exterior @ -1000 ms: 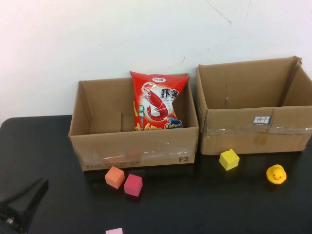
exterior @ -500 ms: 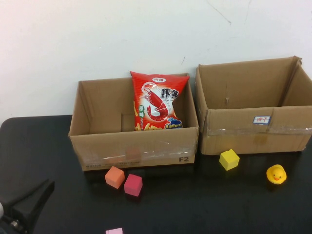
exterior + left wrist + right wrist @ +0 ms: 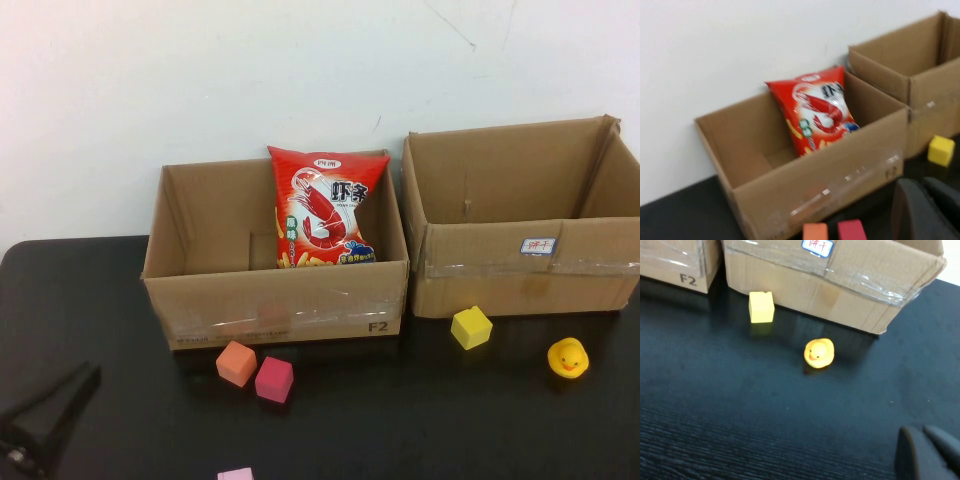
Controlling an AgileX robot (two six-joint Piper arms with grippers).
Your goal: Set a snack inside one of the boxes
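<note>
The snack (image 3: 325,210), a red shrimp-chip bag, stands inside the left box (image 3: 275,305), leaning on its back wall; the left wrist view also shows the snack (image 3: 820,107) in that box (image 3: 840,185). The right box (image 3: 500,285) with a white-and-blue sticker (image 3: 538,245) stands beside it with nothing showing inside. My left gripper (image 3: 88,378) is high over the table's near left corner, shut and empty, well short of the boxes; its dark fingers (image 3: 912,210) fill a corner of the wrist view. My right gripper (image 3: 917,432) is shut and empty above the table near the right box (image 3: 840,285).
On the black table (image 3: 400,420), an orange cube (image 3: 236,362) and a magenta cube (image 3: 273,379) lie before the left box. A pale pink block (image 3: 235,474) is at the near edge. A yellow cube (image 3: 470,327) and a yellow duck (image 3: 568,357) sit before the right box.
The left gripper shifted slightly right and back again at the near left corner. The snack, boxes and small objects have not moved.
</note>
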